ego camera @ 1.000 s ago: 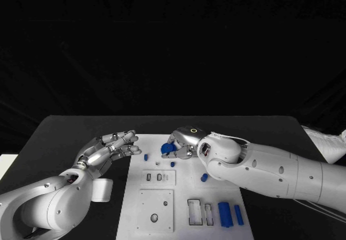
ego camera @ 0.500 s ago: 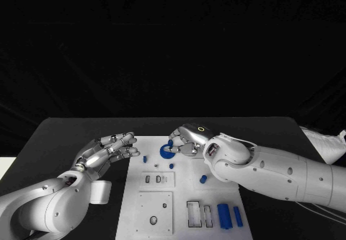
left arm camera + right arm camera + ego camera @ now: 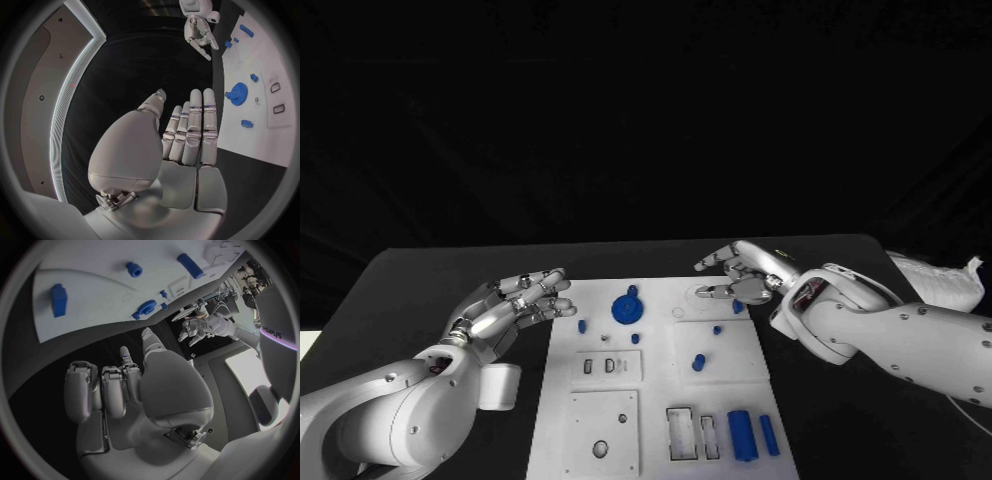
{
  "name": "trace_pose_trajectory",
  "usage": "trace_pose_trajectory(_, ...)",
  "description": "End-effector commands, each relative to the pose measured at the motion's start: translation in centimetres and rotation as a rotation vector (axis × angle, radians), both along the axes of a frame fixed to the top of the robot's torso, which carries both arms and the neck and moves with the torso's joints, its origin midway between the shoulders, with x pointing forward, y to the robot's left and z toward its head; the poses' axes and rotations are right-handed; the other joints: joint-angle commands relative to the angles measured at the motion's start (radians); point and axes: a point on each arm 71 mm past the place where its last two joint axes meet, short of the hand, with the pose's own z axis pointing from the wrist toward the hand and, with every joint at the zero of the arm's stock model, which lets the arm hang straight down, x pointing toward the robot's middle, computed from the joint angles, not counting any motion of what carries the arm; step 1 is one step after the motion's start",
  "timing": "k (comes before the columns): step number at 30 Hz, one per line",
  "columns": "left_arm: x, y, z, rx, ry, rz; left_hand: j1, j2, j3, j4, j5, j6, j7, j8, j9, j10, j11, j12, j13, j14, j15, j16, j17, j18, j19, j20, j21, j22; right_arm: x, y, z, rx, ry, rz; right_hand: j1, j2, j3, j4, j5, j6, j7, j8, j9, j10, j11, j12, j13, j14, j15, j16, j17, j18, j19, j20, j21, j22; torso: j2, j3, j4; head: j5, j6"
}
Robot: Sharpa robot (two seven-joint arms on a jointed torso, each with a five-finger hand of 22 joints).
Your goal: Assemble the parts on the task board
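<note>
Fingers apart, both hands [image 3: 516,305] [image 3: 744,275] hold nothing.
The blue gear [image 3: 627,308] sits at the board's [image 3: 733,370] 11 o'clock; you'd likely find it light, stiff, slippery. Pinch its rim.

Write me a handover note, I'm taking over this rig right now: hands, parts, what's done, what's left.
Left hand: holds nothing, fingers apart, at the task board's left edge.
Right hand: holds nothing, above the board's far right corner.
Blue gear: sits on the board's far part, free of both hands.
Two blue cylinders: lie loose at the near right.
Left: the loose pieces; whether the small blue pegs are seated is unclear.
</note>
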Motion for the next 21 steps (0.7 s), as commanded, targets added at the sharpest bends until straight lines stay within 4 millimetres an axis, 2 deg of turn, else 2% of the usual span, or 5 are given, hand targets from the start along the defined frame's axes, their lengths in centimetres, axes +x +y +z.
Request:
trace_pose_trajectory(1,0.1,-0.2,0.1,-0.014,-0.007,-0.020,-0.002,0.009,0.000,-0.006,0.000,-0.003,0.007,-0.004,-0.001,-0.007,0.001,-0.004,-0.001,-0.001,0.004,-0.003,0.001,0.008,-0.008,-0.001,0.004,0.001,-0.3,-1.6,-0.4,0.096,0.112,0.049,0.029,-0.005,0.005,-0.025,-0.007,0.006,0.000,0.006,0.001,0.034,-0.002,-0.008,0.175,0.091,0.000,-0.001,0.202,-0.016,-0.001,0.002,0.001,0.000,-0.004,0.0080,-0.0100,-0.003,0.002)
trace_pose_trajectory(8,0.4,-0.2,-0.1,-0.013,-0.007,-0.017,-0.001,0.010,0.000,-0.007,0.000,-0.002,0.006,-0.004,-0.001,-0.006,0.000,-0.004,-0.001,-0.001,0.004,-0.004,0.002,0.008,-0.008,-0.001,0.005,0.002,-0.5,-6.1,-0.8,0.066,0.170,-0.033,0.058,-0.014,0.010,-0.056,-0.004,0.004,0.001,0.005,0.000,0.033,-0.001,-0.009,0.175,0.092,0.001,0.001,0.205,-0.017,-0.001,0.002,0.002,0.003,-0.007,0.0167,-0.0181,-0.004,0.005)
trace_pose_trajectory(15,0.6,-0.3,-0.3,-0.012,-0.006,-0.016,-0.001,0.010,0.000,-0.007,0.000,-0.002,0.006,-0.004,-0.001,-0.006,0.000,-0.004,-0.001,-0.001,0.004,-0.004,0.002,0.008,-0.008,-0.001,0.005,0.002,-0.6,-7.6,-1.6,0.026,0.212,-0.064,0.058,-0.018,0.009,-0.060,-0.004,0.001,0.002,0.004,0.000,0.033,-0.001,-0.010,0.174,0.092,0.001,0.001,0.207,-0.017,-0.001,0.002,0.003,0.004,-0.008,0.0240,-0.0211,-0.001,0.002)
trace_pose_trajectory(16,0.6,-0.3,-0.3,-0.012,-0.006,-0.016,-0.001,0.010,0.000,-0.007,0.000,-0.002,0.006,-0.004,-0.001,-0.006,0.000,-0.004,-0.001,-0.001,0.004,-0.004,0.002,0.008,-0.008,-0.001,0.005,0.002,-0.6,-7.7,-1.8,0.022,0.216,-0.066,0.058,-0.018,0.009,-0.060,-0.004,0.001,0.002,0.004,0.000,0.033,-0.001,-0.010,0.174,0.092,0.001,0.001,0.207,-0.017,-0.001,0.002,0.003,0.004,-0.008,0.0227,-0.0205,-0.002,0.001)
trace_pose_trajectory(21,0.6,-0.3,-0.3,-0.012,-0.005,-0.015,-0.001,0.010,0.000,-0.007,0.000,-0.002,0.006,-0.004,-0.001,-0.006,0.000,-0.004,-0.001,-0.001,0.004,-0.004,0.002,0.008,-0.008,-0.001,0.005,0.002,-0.6,-7.9,-2.5,0.008,0.234,-0.074,0.058,-0.019,0.009,-0.060,-0.004,0.000,0.002,0.004,-0.001,0.033,-0.001,-0.010,0.174,0.092,0.001,0.001,0.207,-0.017,-0.001,0.002,0.002,0.003,-0.008,0.0241,-0.0207,0.000,0.001)
